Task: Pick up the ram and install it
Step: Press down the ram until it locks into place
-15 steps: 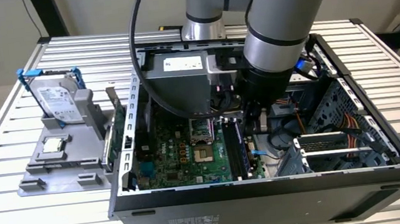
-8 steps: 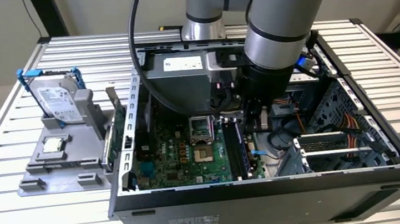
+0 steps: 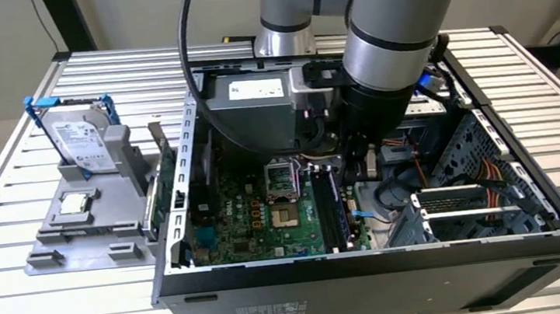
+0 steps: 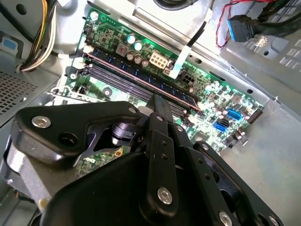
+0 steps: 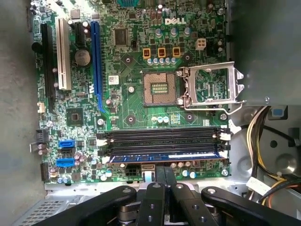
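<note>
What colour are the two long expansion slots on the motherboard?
One blue, one white; clearest in the first wrist view.

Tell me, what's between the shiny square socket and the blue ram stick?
In the first wrist view, empty black memory slots lie between the CPU socket and the ram.

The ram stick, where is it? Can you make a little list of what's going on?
ram: sitting in a slot on the motherboard
gripper: right over the ram, fingers shut together
CPU socket: open, no chip in it
hard drive: upright in the grey holder, outside the case
CPU chip: on the holder
</note>
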### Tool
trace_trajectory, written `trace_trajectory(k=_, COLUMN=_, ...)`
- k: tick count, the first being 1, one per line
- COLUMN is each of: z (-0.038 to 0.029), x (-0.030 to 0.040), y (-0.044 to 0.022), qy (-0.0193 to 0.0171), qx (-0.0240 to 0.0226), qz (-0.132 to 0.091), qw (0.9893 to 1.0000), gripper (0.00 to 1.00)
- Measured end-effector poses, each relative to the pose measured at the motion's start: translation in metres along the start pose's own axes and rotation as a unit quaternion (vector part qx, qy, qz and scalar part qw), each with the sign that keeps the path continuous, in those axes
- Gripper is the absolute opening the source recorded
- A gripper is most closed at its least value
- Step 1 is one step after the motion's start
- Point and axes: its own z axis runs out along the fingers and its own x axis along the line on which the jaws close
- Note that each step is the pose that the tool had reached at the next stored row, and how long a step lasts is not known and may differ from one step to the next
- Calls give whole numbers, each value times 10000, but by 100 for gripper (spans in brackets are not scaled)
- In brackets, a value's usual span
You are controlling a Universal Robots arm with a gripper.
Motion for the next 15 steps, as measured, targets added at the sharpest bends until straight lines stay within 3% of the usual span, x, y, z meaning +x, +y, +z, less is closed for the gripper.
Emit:
trace_trajectory(k=9, z=-86, x=1, y=2, qy=4, qx=-1, qz=0, qw=10000, gripper=0)
trace_trajectory(k=15, z=-195, x=2, y=5, qy=5, qx=-7, qz=0, qw=10000, gripper=0)
